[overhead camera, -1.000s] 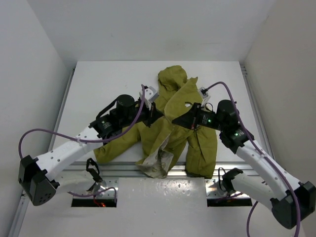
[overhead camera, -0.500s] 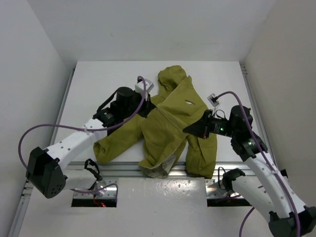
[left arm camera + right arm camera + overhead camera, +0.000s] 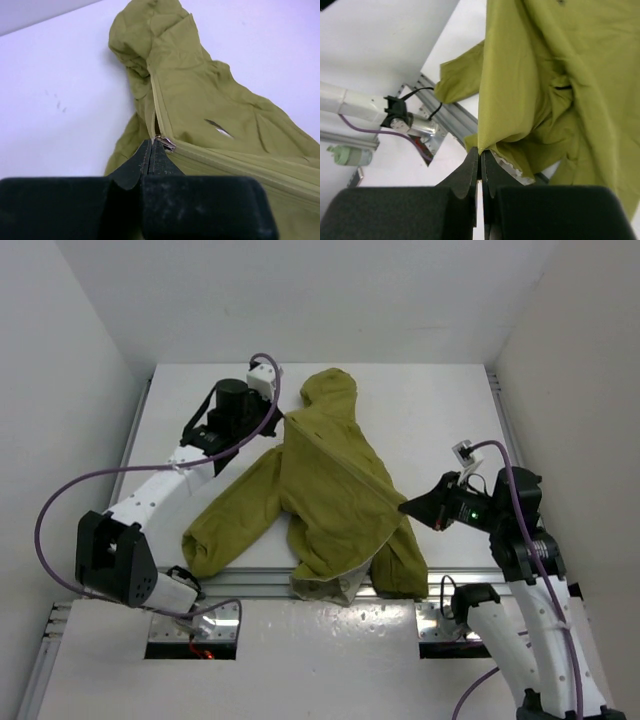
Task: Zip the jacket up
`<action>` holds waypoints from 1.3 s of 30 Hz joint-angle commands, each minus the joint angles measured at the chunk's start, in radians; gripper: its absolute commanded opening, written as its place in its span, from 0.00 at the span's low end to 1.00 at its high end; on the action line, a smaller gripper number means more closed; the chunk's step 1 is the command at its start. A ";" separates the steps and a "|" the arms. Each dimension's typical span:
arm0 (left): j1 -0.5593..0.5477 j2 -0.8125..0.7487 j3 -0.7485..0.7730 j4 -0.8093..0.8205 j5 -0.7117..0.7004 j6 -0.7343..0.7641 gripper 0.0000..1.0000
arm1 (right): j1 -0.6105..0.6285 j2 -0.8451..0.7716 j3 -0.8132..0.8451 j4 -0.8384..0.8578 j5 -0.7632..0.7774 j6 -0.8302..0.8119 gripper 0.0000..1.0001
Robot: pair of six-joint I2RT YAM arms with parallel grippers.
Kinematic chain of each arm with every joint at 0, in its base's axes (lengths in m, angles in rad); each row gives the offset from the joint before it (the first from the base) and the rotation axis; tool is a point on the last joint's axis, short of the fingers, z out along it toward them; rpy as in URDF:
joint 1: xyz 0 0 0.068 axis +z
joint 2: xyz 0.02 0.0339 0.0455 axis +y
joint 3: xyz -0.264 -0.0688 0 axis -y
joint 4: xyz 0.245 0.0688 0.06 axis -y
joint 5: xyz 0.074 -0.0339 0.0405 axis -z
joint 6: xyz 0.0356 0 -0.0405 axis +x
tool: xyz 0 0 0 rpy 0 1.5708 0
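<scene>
Left gripper (image 3: 151, 146) has its fingers pressed together on the jacket (image 3: 330, 480), pinching its front edge right at the small metal zip slider (image 3: 166, 144). The jacket is olive green and lies spread over the middle of the table (image 3: 440, 410). Its hood (image 3: 330, 390) points toward the table's far edge and its hem hangs over the near edge. Above the slider the zip is still open up to the hood. Below it the front edge runs as a taut straight ridge slanting toward the table's right side. One sleeve (image 3: 225, 525) trails to the table's near-left part, crumpled at the cuff. A strip of cream lining (image 3: 330, 588) shows where the hem folds over the near edge. The right gripper (image 3: 480, 155) is clamped shut on the lower end of that ridge, nipping the fabric's edge and holding it lifted off the table near the right-hand near corner.
</scene>
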 commanded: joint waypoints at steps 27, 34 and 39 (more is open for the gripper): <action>0.354 0.470 0.594 -0.017 -0.262 0.243 0.00 | -0.012 -0.060 0.133 -0.337 0.498 -0.062 0.00; 0.372 0.493 0.626 -0.008 -0.256 0.264 0.00 | -0.012 -0.048 0.132 -0.328 0.516 -0.055 0.00; 0.372 0.484 0.652 0.003 -0.166 0.237 0.00 | -0.012 0.015 0.136 -0.179 0.577 -0.033 0.00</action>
